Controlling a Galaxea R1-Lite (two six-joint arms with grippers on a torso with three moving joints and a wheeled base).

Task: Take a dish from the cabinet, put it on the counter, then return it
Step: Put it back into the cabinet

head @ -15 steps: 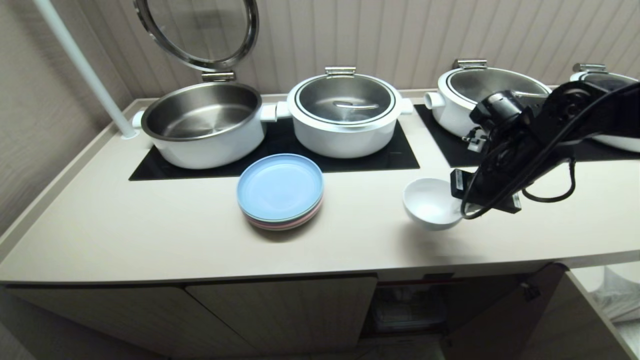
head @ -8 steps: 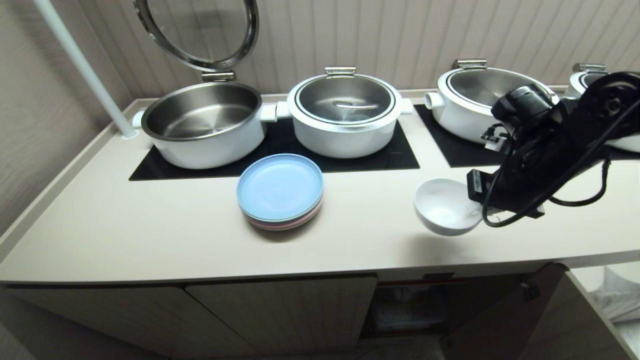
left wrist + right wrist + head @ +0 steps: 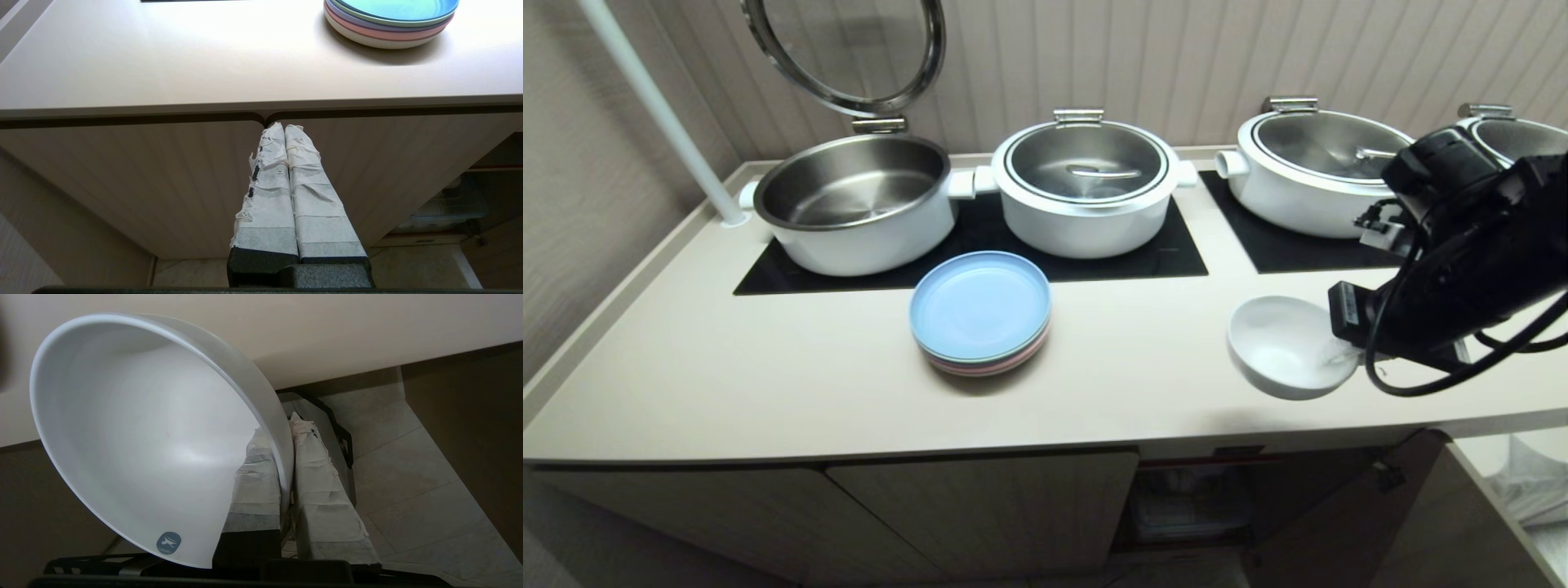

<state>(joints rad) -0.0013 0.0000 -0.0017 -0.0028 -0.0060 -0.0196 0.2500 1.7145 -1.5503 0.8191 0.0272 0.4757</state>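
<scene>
White tape covers both fingers (image 3: 253, 477) of the right gripper (image 3: 286, 428), and its jaws are clamped on the rim of the bowl (image 3: 135, 428): one finger sits inside the bowl, the other finger outside against the wall. The bowl is glossy white, deep and empty, with a small round grey-blue sticker (image 3: 168, 542) on its inner wall near the rim. In the head view the right gripper (image 3: 1343, 355) holds the bowl (image 3: 1286, 347) at the right part of the worktop (image 3: 768, 376), close to the front edge, with the opening turned up and a little tilted. A soft shadow lies on the worktop under it, so it seems to be lifted a little, but I cannot tell this for sure.

Just below this place the cabinet (image 3: 1192, 506) stands open, with a dim shelf inside and a red strip on its front. Well to the left of the bowl a stack of plates (image 3: 980, 310) rests on the worktop, a blue plate on top and a pink one lower. Behind the plates, white pots (image 3: 1086, 188) stand on black glass panels (image 3: 1094, 261); the leftmost pot (image 3: 849, 200) has its lid raised.

The left gripper (image 3: 284, 126) is parked low before a closed ribbed cabinet door (image 3: 143, 183), its taped jaws pressed together and holding nothing
</scene>
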